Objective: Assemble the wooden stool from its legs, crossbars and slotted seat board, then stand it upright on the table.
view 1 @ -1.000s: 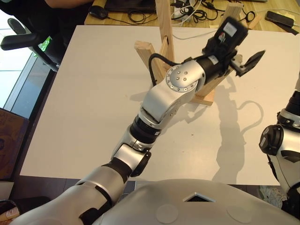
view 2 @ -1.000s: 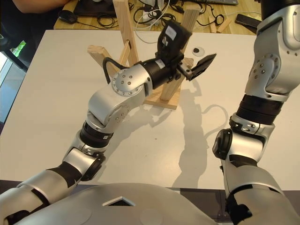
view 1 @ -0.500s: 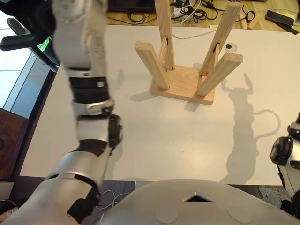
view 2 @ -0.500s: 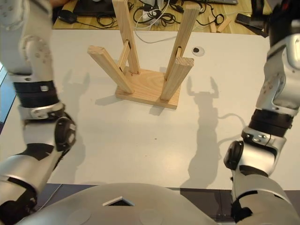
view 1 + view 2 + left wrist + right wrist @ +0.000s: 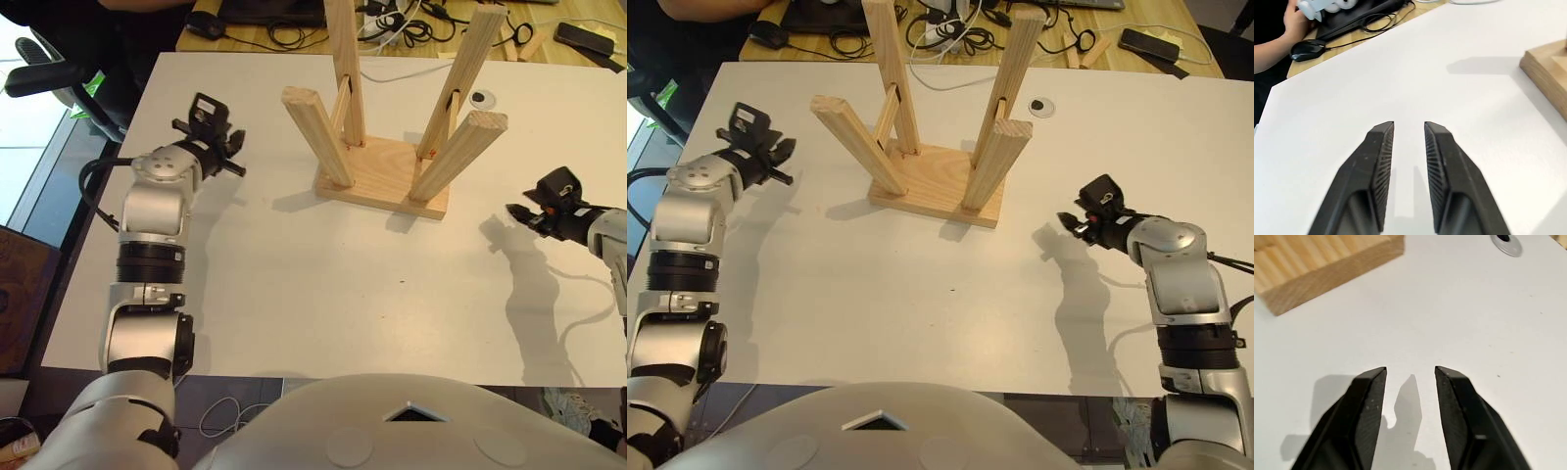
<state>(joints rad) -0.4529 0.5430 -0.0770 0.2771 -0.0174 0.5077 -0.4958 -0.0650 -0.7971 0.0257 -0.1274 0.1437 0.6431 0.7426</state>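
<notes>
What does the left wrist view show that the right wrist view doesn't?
Left wrist, not right: the left gripper, open, and a computer mouse. Right wrist, not left: the right gripper, open, and a small round disc. Both: the white table and a corner of the seat board.

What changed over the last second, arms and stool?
The left gripper swung off the stool, up, then down over the left side of the table. The right gripper came down on the right. Both are open and empty; nothing was grasped or released. The stool stayed upside down, legs up.
</notes>
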